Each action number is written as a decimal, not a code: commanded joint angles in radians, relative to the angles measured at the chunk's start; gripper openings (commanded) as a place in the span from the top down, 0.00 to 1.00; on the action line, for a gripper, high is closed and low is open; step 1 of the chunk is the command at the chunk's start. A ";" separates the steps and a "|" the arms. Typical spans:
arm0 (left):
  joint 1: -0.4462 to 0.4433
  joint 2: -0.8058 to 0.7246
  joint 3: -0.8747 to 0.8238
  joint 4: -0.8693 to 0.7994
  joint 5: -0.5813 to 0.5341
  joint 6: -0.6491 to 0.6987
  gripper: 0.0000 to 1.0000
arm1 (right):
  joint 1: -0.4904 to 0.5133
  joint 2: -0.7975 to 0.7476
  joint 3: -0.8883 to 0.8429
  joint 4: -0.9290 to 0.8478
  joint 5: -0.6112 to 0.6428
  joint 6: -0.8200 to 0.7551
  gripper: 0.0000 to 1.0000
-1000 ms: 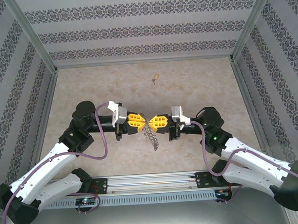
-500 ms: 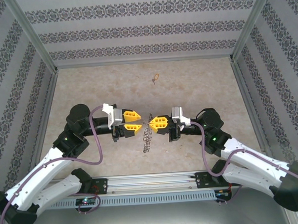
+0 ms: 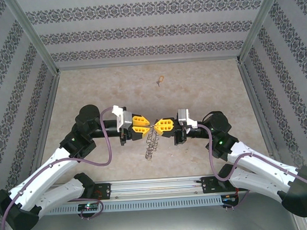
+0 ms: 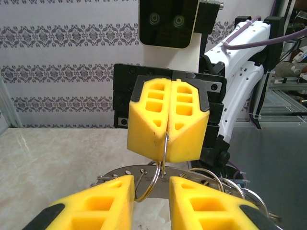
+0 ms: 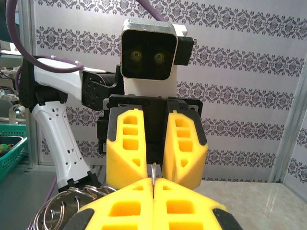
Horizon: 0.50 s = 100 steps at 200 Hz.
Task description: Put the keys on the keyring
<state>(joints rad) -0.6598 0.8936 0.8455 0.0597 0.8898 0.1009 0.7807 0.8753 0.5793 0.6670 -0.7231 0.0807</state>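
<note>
The right gripper [image 3: 158, 126] is clenched on one thin wire loop of the keyring [image 3: 151, 142]. The left wrist view shows that loop pinched in the seam between its yellow fingers, a detail too fine to make out from above. The left gripper [image 3: 147, 123] faces it tip to tip over the middle of the worktop [image 3: 90, 92], fingers parted, with the same loop standing in the gap and not closed on. From above, the rest of the keyring trails from the tips as a limp string of grey rings, slanting toward the near edge. The small gold key [image 3: 160, 81], seen from above, lies near the far edge, well apart from both grippers.
</note>
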 commanded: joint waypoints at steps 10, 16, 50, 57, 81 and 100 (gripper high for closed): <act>-0.020 0.003 0.037 0.012 0.030 0.016 0.74 | -0.011 0.002 -0.002 0.074 -0.007 0.013 1.00; -0.021 0.003 0.037 0.014 0.032 0.016 0.75 | -0.012 0.004 -0.004 0.075 -0.006 0.013 1.00; -0.021 -0.010 0.055 -0.025 0.011 0.039 0.70 | -0.019 -0.005 -0.012 0.075 -0.002 0.014 1.00; -0.021 -0.018 0.057 -0.039 0.002 0.047 0.69 | -0.021 -0.007 -0.013 0.075 -0.001 0.014 1.00; -0.021 -0.043 0.059 -0.068 -0.015 0.058 0.68 | -0.026 -0.012 -0.017 0.075 0.003 0.016 1.00; -0.023 -0.047 0.059 -0.072 -0.001 0.045 0.72 | -0.027 -0.010 -0.019 0.075 0.007 0.019 1.00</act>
<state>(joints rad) -0.6682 0.8692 0.8703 0.0162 0.8783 0.1272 0.7609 0.8799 0.5640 0.6792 -0.7219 0.0818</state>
